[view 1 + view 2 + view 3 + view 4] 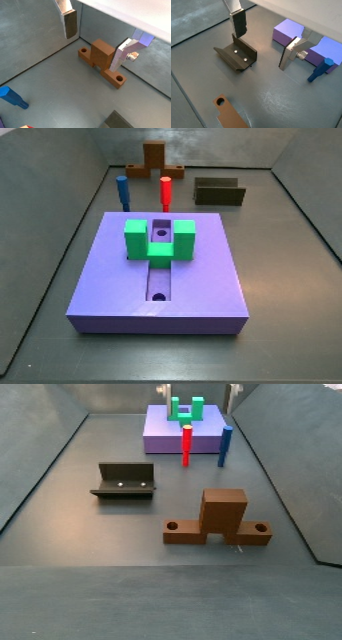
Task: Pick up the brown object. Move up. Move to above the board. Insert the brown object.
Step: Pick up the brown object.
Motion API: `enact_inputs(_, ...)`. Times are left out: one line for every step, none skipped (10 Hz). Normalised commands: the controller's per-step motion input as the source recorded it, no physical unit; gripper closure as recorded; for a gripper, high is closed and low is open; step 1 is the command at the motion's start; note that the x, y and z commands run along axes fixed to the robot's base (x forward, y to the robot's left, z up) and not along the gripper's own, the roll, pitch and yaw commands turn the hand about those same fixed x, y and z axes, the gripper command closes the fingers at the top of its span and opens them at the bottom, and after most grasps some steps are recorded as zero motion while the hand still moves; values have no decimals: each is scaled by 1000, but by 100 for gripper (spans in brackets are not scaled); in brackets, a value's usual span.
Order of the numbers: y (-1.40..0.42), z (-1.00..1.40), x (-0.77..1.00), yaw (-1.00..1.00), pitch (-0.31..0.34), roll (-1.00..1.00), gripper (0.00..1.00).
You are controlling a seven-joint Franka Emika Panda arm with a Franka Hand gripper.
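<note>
Flat silver fingers [69,24] with dark pads stand closest to the lens in both wrist views, and the gripper [93,54] hangs over the grey counter [80,524] with its jaws spread wide and nothing held between them. Seen through that gap in a wrist view, the brown object [101,55], a medium-brown flat bar with a round hole at each end and a boxy upright block at its middle, sits on the counter below the jaws, and neither finger appears to touch it. In a side view it rests flat on its bar [222,512], with the dark L-shaped fixture [124,481] near it. Well apart, at the other end of the counter, lies the board [120,288], a thick lavender-purple slab with a lengthwise slot holding round holes. A green U-shaped block [160,240] sits on the board, straddling the slot. An upright red peg [166,193] and an upright blue peg [122,191] stand between the board and the brown object.
</note>
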Motion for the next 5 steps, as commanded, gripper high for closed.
enact_inputs(11, -31, 0, 0, 0, 0, 0)
enact_inputs(140, -123, -57, -6, 0, 0, 0)
enact_inputs(334, -134, -60, -20, 0, 0, 0)
enact_inputs(660, -129, -63, -57, -21, -110, 0)
enact_inputs(697, -126, -11, -77, -21, -131, 0)
